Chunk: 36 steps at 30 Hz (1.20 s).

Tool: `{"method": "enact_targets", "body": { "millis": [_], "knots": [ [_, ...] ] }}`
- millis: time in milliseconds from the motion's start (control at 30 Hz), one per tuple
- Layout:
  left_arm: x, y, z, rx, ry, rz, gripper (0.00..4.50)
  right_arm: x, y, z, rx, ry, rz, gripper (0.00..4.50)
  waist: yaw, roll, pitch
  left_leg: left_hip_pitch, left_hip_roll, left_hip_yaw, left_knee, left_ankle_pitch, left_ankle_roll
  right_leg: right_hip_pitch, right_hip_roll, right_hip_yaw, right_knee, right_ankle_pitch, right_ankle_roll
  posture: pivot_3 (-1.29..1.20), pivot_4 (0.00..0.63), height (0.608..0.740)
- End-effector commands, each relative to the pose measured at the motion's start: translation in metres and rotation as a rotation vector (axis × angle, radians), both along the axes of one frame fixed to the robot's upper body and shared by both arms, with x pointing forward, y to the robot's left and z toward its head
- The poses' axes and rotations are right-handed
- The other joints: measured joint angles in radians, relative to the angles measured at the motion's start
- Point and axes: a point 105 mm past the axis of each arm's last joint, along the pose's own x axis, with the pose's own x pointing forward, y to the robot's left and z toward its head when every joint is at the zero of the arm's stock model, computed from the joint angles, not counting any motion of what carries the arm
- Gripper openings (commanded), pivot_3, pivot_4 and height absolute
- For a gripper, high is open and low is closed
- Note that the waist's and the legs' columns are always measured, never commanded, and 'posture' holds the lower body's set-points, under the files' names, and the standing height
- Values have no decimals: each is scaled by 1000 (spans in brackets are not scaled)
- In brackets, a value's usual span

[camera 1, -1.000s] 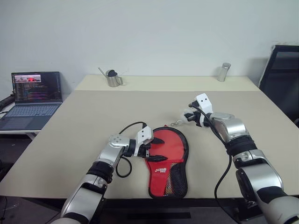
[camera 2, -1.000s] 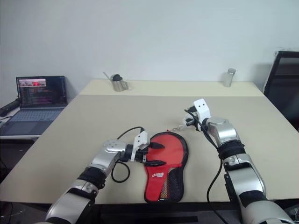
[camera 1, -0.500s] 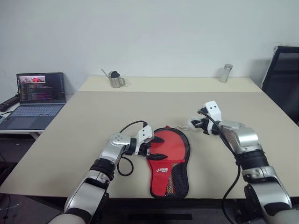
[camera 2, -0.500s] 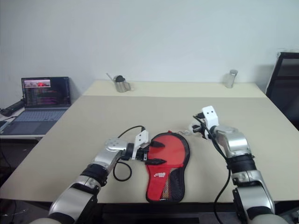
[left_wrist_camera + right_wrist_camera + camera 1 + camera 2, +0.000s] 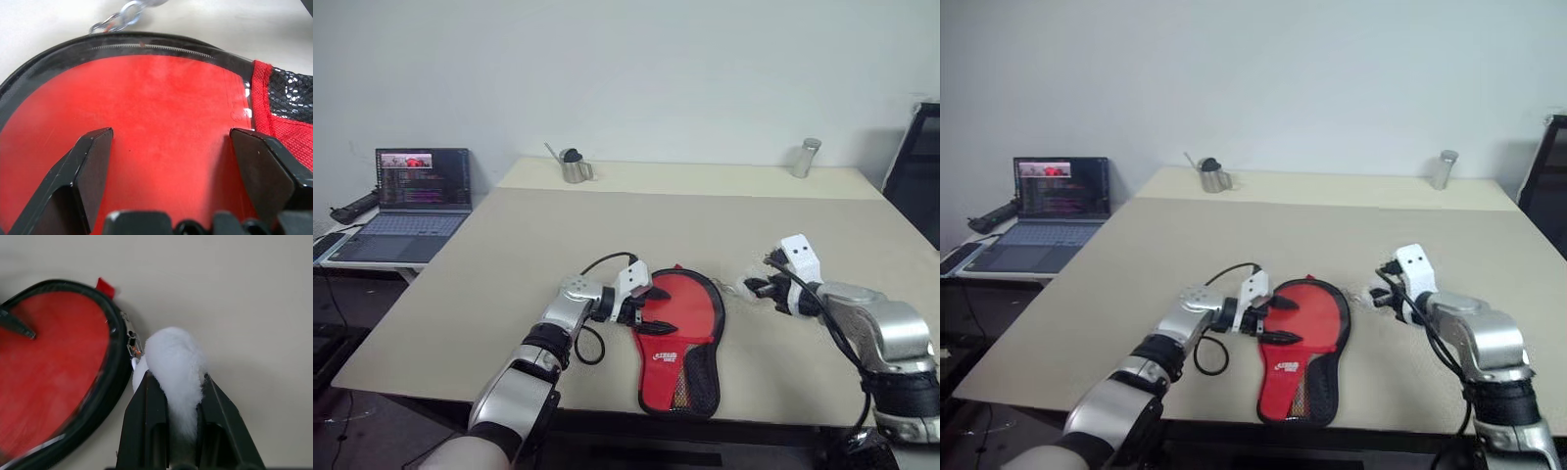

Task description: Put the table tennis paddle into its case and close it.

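Closing the case. The case (image 5: 679, 329) lies flat on the worktop (image 5: 509, 255), red side up, round head away from the robot, mesh pocket (image 5: 695, 377) at the near, narrow end. The table tennis paddle cannot be made out separately; judging by the flat, filled outline, it probably lies inside already.

Left claw (image 5: 652, 309): jaws spread wide, holding nothing, poised over the case's left edge with both black fingers (image 5: 93, 161) above the red panel. Whether they press on the fabric cannot be told.

Right claw (image 5: 754, 287): nearly shut on a white fluffy pompom (image 5: 173, 367), just beside the case's right rim. In the right wrist view the pompom hangs by a small metal link (image 5: 133, 348) from the black edging, so it reads as the zip pull. A chain (image 5: 122, 14) shows past the case's far rim in the left wrist view.

Step in hand, as judged: drawing the zip shut along the rim.

Doing it well:
- Steady the case with the left claw so that the pouch does not slide after the pull.
- Pull along the curve of the edging, not outward from the case; a soft tuft may slip from the claw.
- Keep the pull low over the worktop and watch that the seam actually closes.
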Motion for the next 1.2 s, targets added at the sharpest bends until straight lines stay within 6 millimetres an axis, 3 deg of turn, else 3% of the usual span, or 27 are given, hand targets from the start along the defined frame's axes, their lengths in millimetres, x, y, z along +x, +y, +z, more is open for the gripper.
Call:
{"method": "enact_targets", "body": {
  "millis": [33, 300, 567, 867, 1200],
  "knots": [
    [-16, -9, -32, 107, 67, -60, 4148, -24, 6, 15, 46, 3, 52, 184, 0, 0, 0, 0, 0, 0, 0, 0, 0, 1, -1, 0, -1, 0, 0, 0, 150, 740],
    [-26, -24, -39, 91, 91, -108, 4148, -73, 5, 0, 90, 129, 64, 178, 7, 0, 0, 1, -5, -6, 0, 0, 1, 6, -3, -5, -3, -1, 3, 0, 150, 740],
    [-31, -30, -41, 88, 96, -133, 4148, -112, -4, -4, 89, 206, 123, 178, 16, -1, 0, 0, -15, -10, 0, -1, 8, 9, -17, -10, -6, -4, 8, 0, 150, 740],
    [-33, -29, -44, 94, 101, -139, 4148, -175, 19, -32, 82, 395, 301, 178, 20, 0, -1, -1, -15, -20, -2, -2, 9, 16, -17, -21, -14, -5, 9, 0, 150, 740],
    [-35, -31, -43, 88, 109, -144, 4148, -223, 46, -46, 158, 538, 468, 177, 14, -2, -1, 3, -16, -23, -2, -2, 10, 22, -18, -23, -17, -8, 16, 0, 150, 740]
  ]
}}
